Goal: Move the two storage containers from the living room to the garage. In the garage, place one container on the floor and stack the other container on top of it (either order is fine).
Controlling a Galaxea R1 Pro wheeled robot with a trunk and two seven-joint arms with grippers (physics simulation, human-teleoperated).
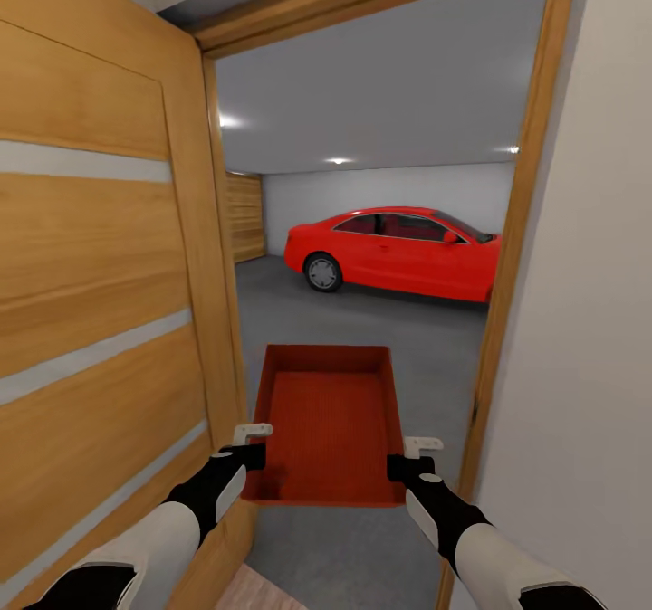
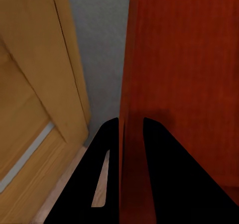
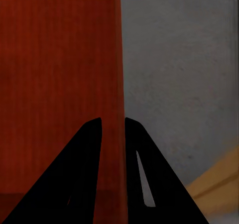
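One red-orange open-top storage container [image 1: 328, 422] hangs in front of me in the doorway to the garage, carried level between both arms. My left gripper [image 1: 254, 453] is shut on its left wall, my right gripper [image 1: 400, 465] on its right wall. In the left wrist view the black fingers [image 2: 107, 149] pinch the thin red wall [image 2: 130, 84]. The right wrist view shows the same grip, fingers [image 3: 87, 149] either side of the wall [image 3: 119, 59]. Beyond lies the garage's dark grey concrete floor [image 1: 380, 320].
A wooden door [image 1: 100, 302] stands open close on my left, and the wooden door frame [image 1: 507, 275] with a white wall [image 1: 589, 320] is close on my right. A red car [image 1: 394, 252] is parked across the garage. Light wood planks [image 1: 258, 592] show underfoot.
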